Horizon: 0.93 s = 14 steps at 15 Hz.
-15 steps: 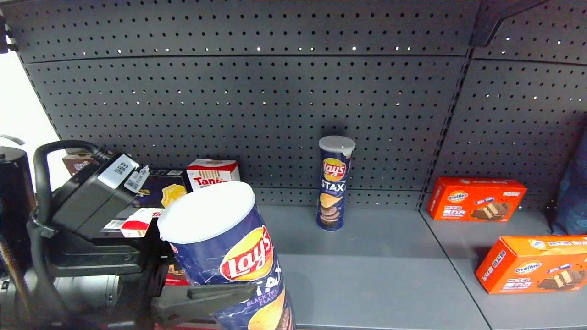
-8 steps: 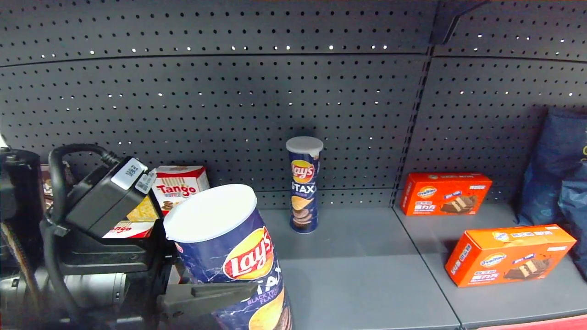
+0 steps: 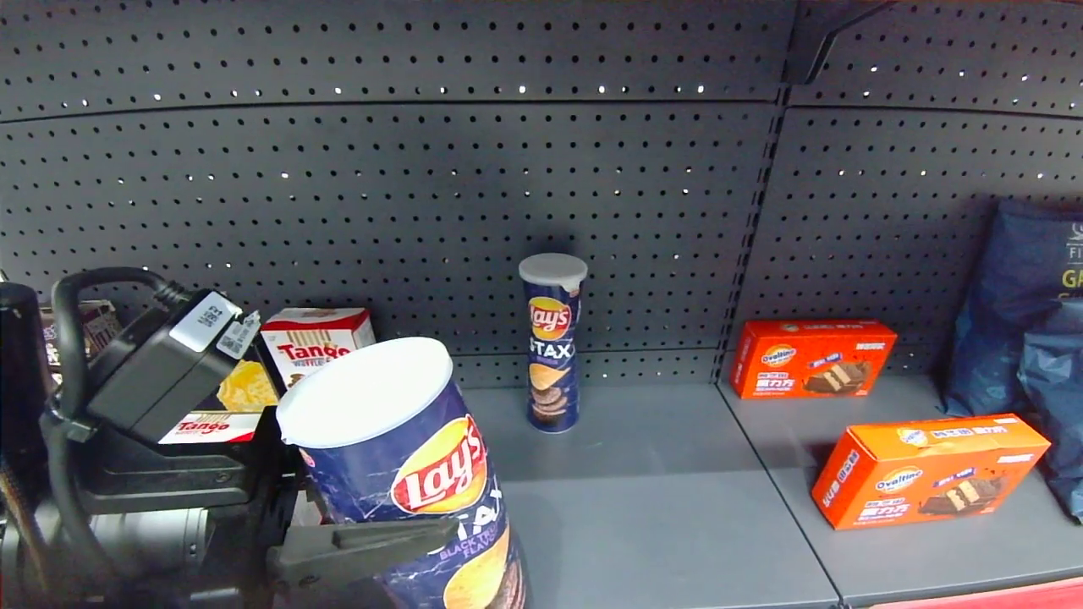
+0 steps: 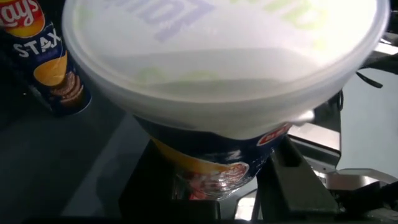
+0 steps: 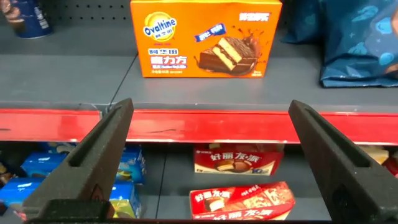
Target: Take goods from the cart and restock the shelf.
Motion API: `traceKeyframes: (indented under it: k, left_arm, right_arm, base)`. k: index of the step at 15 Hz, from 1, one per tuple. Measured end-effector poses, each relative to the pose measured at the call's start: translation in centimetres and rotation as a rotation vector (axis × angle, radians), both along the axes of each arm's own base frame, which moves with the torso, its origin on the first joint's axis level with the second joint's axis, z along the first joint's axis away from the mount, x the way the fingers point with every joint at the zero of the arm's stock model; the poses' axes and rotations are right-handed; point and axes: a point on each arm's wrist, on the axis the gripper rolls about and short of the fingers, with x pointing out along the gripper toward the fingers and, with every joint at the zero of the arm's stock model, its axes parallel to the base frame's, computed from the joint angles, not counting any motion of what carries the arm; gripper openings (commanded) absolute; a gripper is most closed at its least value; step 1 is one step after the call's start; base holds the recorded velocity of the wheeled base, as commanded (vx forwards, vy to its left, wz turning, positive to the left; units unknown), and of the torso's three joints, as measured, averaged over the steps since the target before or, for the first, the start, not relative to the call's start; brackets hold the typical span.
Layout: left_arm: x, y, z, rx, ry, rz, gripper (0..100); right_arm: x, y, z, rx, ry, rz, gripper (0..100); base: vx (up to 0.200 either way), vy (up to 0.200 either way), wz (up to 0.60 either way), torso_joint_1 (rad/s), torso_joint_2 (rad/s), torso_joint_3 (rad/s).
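My left gripper (image 3: 398, 533) clamps a tall blue crisp can with white lid (image 3: 398, 457), tilted at the front of the grey metal shelf (image 3: 660, 507). My right gripper (image 5: 210, 106) gapes wide, empty, facing its red edge (image 5: 205, 126).

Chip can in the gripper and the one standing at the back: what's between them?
Only bare grey shelf, seen in the head view, separates the held can from the standing can.
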Motion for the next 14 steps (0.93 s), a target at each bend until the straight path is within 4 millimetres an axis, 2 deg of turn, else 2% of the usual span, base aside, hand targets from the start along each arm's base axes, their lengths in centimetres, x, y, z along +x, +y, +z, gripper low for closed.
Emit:
traceKeyframes:
  k: [3,5,11,12,14]
  left_arm:
    - [-0.30,0.30,-0.21,0.002,0.003,0.011,0]
    - [-0.61,0.65,-0.57,0.006,0.010,0.022,0]
    - [-0.89,0.85,-0.60,0.004,0.007,0.026,0]
    - [-0.90,0.85,-0.59,0.004,0.006,0.025,0]
    - [-0.91,0.85,-0.60,0.004,0.006,0.025,0]
  right_arm:
    - [-0.03,0.00,0.00,0.002,-0.005,-0.004,100]
    - [-0.03,0.00,0.00,0.003,-0.005,-0.005,100]
    - [-0.04,0.00,0.00,0.003,-0.006,-0.005,100]
    - [-0.04,0.00,0.01,0.003,-0.007,-0.006,100]
    - [-0.04,0.00,0.00,0.003,-0.006,-0.007,100]
  base:
    - [0.000,0.000,0.00,0.000,0.00,0.000]
    - [0.000,0.000,0.60,0.000,0.00,0.002]
    - [0.000,0.000,0.00,0.000,0.00,0.000]
    - [0.000,0.000,0.60,0.002,0.01,-0.007]
    - [0.000,0.000,0.00,0.000,0.00,0.000]
